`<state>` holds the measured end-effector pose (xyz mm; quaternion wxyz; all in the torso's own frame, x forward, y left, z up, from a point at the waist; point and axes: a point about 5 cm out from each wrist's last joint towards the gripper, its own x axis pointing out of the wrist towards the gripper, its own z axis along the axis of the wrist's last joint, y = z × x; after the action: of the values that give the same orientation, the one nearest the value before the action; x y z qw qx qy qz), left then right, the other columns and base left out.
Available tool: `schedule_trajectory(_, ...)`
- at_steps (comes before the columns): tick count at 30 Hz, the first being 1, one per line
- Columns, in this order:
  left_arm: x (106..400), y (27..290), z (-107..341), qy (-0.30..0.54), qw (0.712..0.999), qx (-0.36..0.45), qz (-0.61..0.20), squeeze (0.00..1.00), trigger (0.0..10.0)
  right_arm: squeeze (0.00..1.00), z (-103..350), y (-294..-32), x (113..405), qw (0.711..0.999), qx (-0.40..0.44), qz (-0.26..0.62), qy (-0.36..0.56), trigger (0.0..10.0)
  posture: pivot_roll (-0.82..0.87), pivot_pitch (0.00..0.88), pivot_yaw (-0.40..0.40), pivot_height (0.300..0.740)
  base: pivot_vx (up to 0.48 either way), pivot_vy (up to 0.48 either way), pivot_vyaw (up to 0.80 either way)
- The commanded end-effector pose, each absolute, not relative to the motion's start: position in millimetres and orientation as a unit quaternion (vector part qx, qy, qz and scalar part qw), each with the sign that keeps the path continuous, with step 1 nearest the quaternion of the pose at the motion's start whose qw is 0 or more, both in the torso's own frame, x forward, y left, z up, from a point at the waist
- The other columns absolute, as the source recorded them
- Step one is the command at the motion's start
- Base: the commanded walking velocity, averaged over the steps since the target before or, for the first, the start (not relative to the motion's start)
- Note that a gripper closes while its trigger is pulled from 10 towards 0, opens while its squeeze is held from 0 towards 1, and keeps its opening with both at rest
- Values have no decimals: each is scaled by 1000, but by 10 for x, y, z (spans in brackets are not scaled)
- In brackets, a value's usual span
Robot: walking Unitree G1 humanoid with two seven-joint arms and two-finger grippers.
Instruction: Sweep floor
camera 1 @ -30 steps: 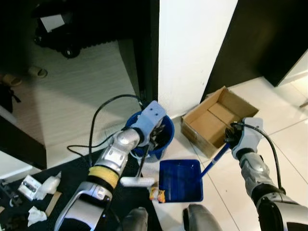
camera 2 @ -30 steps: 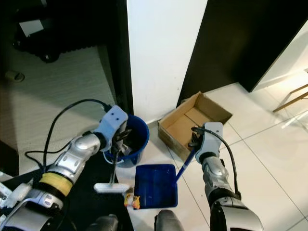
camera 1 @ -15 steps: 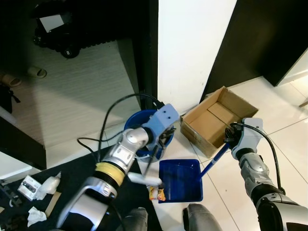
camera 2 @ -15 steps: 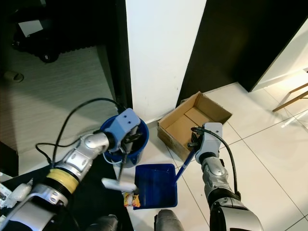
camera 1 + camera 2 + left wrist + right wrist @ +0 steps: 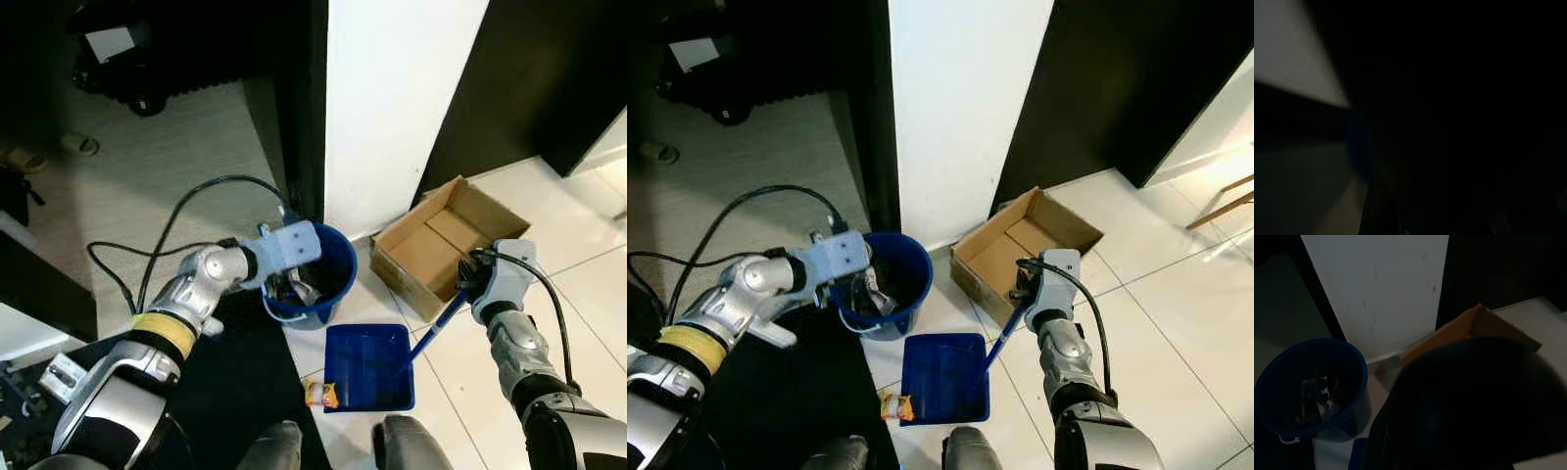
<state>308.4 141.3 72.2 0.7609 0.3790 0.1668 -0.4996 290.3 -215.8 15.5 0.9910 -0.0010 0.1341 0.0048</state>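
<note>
Bucket [image 5: 328, 284] left of box [image 5: 441, 245], dustpan [image 5: 367, 367] in front (wrapper [image 5: 320, 394] beside).

Head stereo pair: both eyes are looking steeply down from the robot's head at the floor just ahead, sharing the round blue plastic bucket [image 5: 315, 279], the open brown cardboard box [image 5: 1024, 250], the flat blue plastic dustpan [image 5: 367, 367] and the white wall pillar [image 5: 960, 108]; the right eye is sitting slightly to the right.

Left wrist camera: facing into near darkness at close range, catching a pale blurred wedge of floor.

Right wrist camera: looking low and close toward the same bucket [image 5: 1312, 391], box and pillar, a dark blurred mass blocking its near field.
</note>
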Motion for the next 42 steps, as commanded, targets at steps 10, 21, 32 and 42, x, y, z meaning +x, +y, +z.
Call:
schedule_trajectory(10, 2807, 978, 658, 117, 662, 351, -652, 0, 10000, 0, 4, -2159, 2777, 985, 2, 11, 175, 0, 30, 94, -24, 740, 0, 0, 0)
schedule_trajectory(21, 2665, 1042, 658, 154, 570, 365, -720, 0, 10000, 0, -9, -2170, 2759, 984, 2, 11, 177, 0, 30, 88, -23, 740, 0, 0, 0)
schedule_trajectory(32, 2549, 1005, 636, 166, 533, 348, -753, 0, 10000, 0, -3, -2143, 2773, 984, 1, 17, 176, 0, 28, 94, -28, 740, 0, 0, 0)
schedule_trajectory(42, 2378, 679, 621, 157, 530, 272, -788, 0, 10000, 0, -30, -2134, 2739, 984, 0, 20, 179, 0, 14, 128, -25, 740, 0, 0, 0)
